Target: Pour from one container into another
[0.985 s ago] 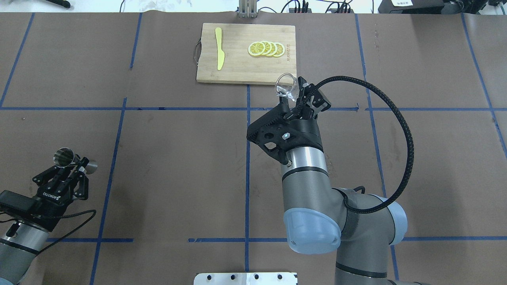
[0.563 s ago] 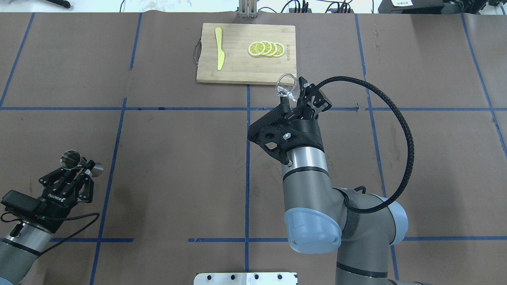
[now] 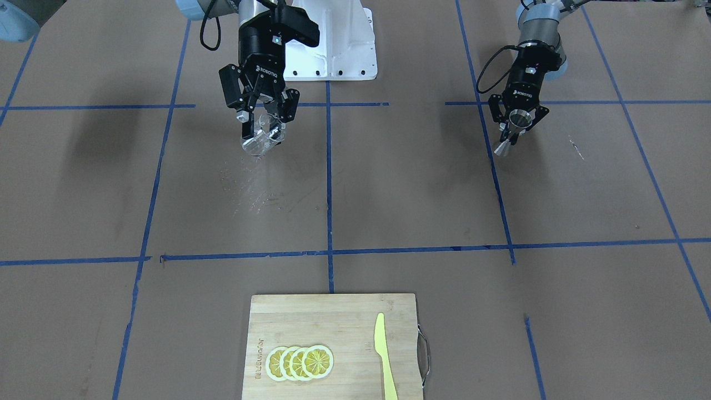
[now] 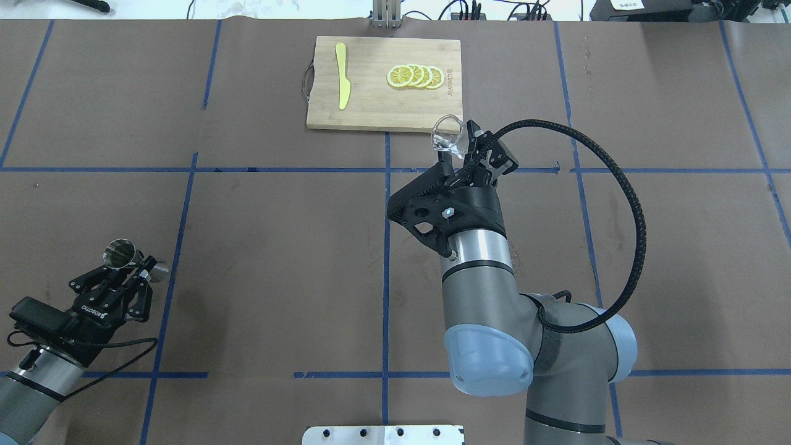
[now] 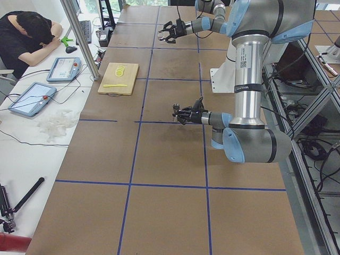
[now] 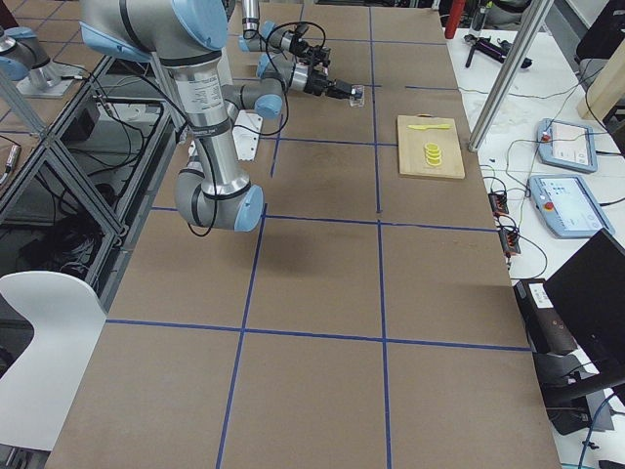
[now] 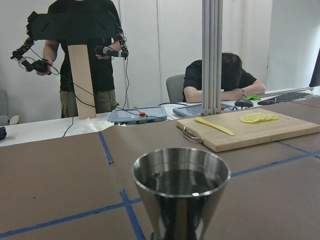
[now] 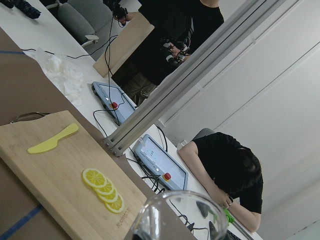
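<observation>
Gripping the glass cup (image 4: 446, 131) aloft in the right pincer (image 4: 460, 148) near the cutting board (image 4: 371, 102), clamping the jigger (image 4: 119, 252) mouth-up in the left pincer (image 4: 137, 264) well apart toward eight o'clock across the desk (image 4: 278, 247), overhead view, a wide gap to close before pouring.

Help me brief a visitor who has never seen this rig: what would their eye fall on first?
The right gripper on its big arm mid-table, shut on a clear glass just short of the cutting board. Next, the left gripper at the robot's near left, holding a shiny jigger. At the far edge, bright lemon slices and a yellow knife lie on the board.
</observation>
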Robot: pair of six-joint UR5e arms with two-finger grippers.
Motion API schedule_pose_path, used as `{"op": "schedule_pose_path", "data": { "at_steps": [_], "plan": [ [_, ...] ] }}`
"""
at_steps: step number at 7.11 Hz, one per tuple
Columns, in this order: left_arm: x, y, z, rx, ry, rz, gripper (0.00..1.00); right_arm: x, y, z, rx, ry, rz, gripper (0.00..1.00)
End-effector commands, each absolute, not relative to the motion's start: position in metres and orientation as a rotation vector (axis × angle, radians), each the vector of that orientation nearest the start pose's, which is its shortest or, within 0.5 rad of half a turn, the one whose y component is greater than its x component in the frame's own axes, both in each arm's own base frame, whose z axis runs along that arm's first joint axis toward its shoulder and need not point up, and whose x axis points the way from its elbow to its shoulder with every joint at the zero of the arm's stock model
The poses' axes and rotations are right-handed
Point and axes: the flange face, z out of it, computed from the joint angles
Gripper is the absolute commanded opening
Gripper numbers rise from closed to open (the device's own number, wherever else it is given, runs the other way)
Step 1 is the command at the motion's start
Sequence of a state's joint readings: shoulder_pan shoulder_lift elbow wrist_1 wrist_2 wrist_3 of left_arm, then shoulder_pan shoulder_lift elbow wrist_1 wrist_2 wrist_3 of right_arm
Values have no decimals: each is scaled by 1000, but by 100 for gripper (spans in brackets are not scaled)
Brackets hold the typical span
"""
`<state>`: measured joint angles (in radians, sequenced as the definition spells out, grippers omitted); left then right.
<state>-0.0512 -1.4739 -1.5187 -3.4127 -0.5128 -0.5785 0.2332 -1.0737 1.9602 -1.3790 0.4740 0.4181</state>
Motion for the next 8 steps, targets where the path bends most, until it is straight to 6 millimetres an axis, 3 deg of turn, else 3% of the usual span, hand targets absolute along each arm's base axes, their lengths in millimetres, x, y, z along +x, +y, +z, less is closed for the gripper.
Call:
{"op": "schedule_pose_path", "data": {
  "at_steps": [1,8],
  "plan": [
    [373,-238,547,1346,911,-155,0,-472,-340,166,1351,-109,-186,0],
    [370,-242,561,1321,919,-149,0,-472,-340,165,1351,-111,-185,0]
  ]
}}
